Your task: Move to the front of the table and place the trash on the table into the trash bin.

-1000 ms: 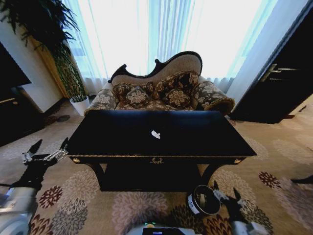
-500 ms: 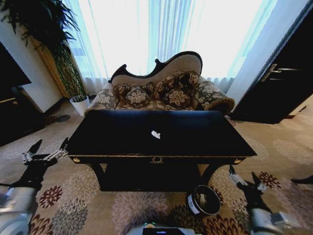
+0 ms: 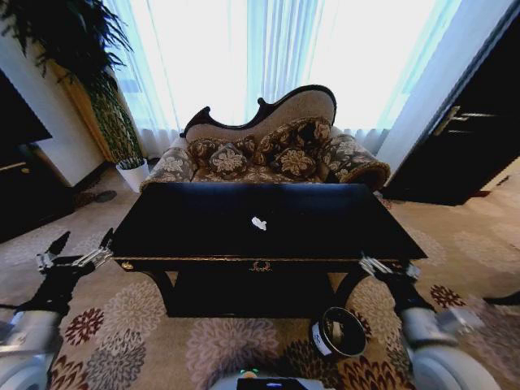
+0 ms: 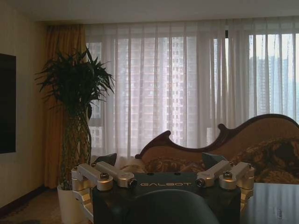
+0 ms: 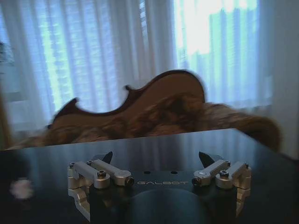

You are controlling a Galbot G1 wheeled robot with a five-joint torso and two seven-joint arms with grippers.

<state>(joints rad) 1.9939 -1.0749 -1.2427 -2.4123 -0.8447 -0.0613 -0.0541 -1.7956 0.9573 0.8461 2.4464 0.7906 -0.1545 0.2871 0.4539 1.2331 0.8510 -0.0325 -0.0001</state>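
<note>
Now, right gripper (image 3: 388, 267) open at table (image 3: 325, 231) corner, trash (image 3: 258, 223) well left

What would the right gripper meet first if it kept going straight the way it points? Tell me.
Probably nothing soon: the right gripper, open at the table's front right edge, points across the bare top toward the sofa. The white scrap lies off to one side.

The table (image 3: 325, 223) has a glossy black top that mirrors the window light, with a thin gold metallic trim along its front edge. The trash (image 3: 258, 223) on it looks like crumpled white paper. The trash bin (image 3: 339, 332) is shiny black plastic with a white paper-like label. Both the left gripper (image 3: 77, 246) and the right gripper (image 3: 388, 267) show brushed silver metal links on matt black housings. The sofa (image 3: 268, 150) wears patterned woven cloth in a dark polished wood frame. The carpet (image 3: 146, 325) is matt and flowered.
</note>
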